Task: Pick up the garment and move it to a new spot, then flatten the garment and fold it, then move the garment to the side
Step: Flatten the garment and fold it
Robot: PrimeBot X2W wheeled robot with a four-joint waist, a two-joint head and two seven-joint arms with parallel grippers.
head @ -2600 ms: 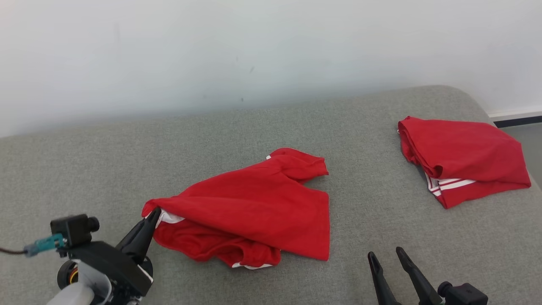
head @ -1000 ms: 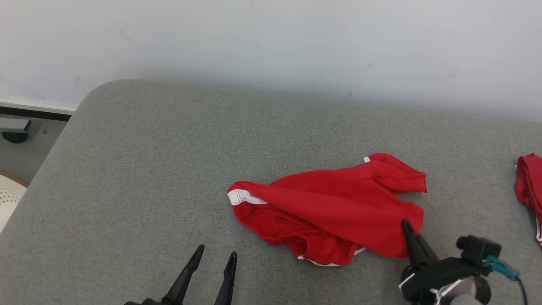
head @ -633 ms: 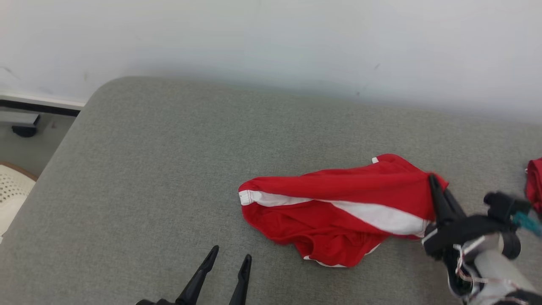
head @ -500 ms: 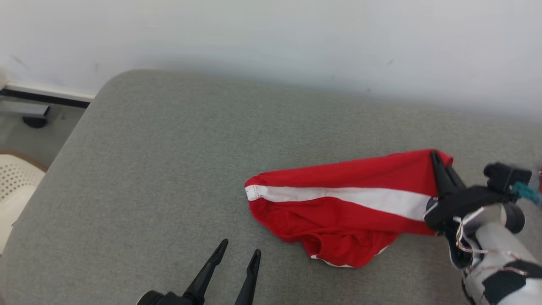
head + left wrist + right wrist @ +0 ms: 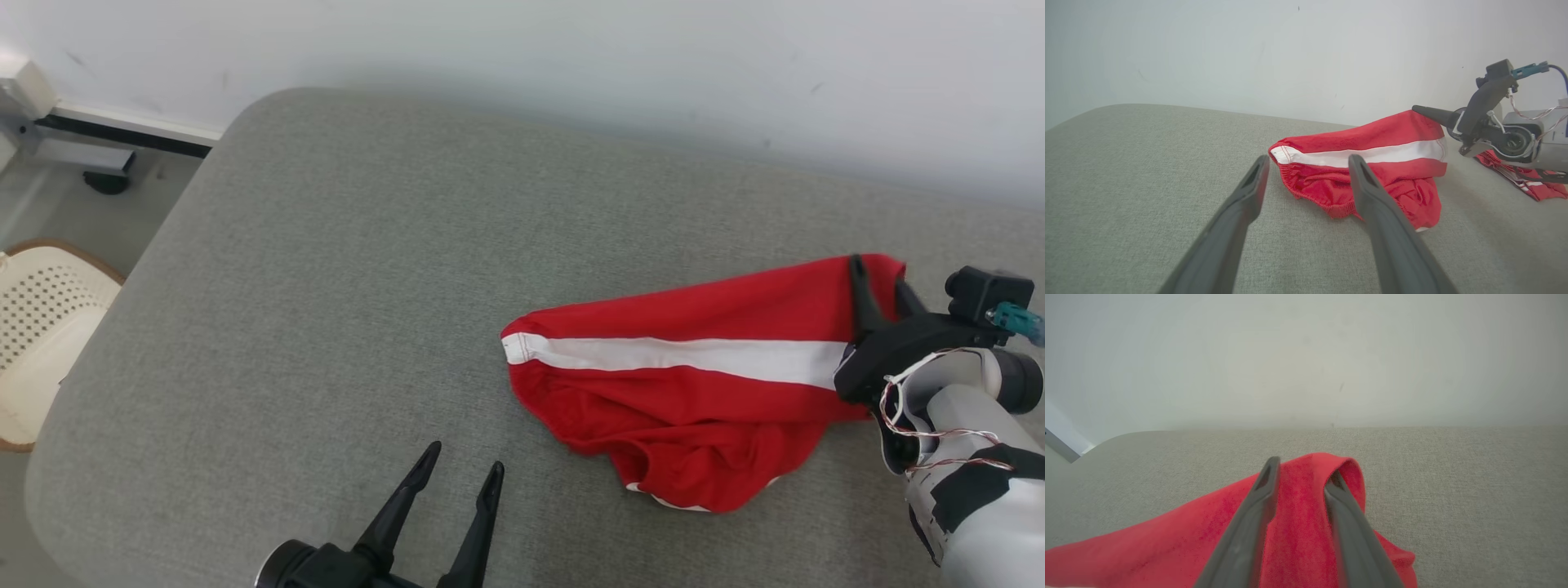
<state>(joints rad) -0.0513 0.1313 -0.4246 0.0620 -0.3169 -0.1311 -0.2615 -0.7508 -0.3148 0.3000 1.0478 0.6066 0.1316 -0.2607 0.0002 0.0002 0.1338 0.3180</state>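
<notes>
The red garment (image 5: pixel 694 400) with a white stripe lies crumpled on the grey cushion (image 5: pixel 326 286), right of centre. My right gripper (image 5: pixel 880 282) is opening at its right end, with that edge still raised, so the stripe is stretched taut. In the right wrist view red cloth (image 5: pixel 1298 526) sits between the fingers of that gripper (image 5: pixel 1302 469). My left gripper (image 5: pixel 459 467) stands open and holds nothing near the front edge, a short way left of the garment's waistband. In the left wrist view its fingers (image 5: pixel 1253 183) frame the garment (image 5: pixel 1363 171), apart from it.
A second red garment (image 5: pixel 1531 185) lies folded behind my right arm (image 5: pixel 1531 139). The cushion's rounded left corner drops to the floor, where a white perforated chair (image 5: pixel 41 327) stands. A pale wall (image 5: pixel 571 49) runs along the back.
The camera has turned left. My left gripper has let go of the garment's left corner and pulled back. My right gripper has taken the right edge and lifted it back, exposing the white stripe.
</notes>
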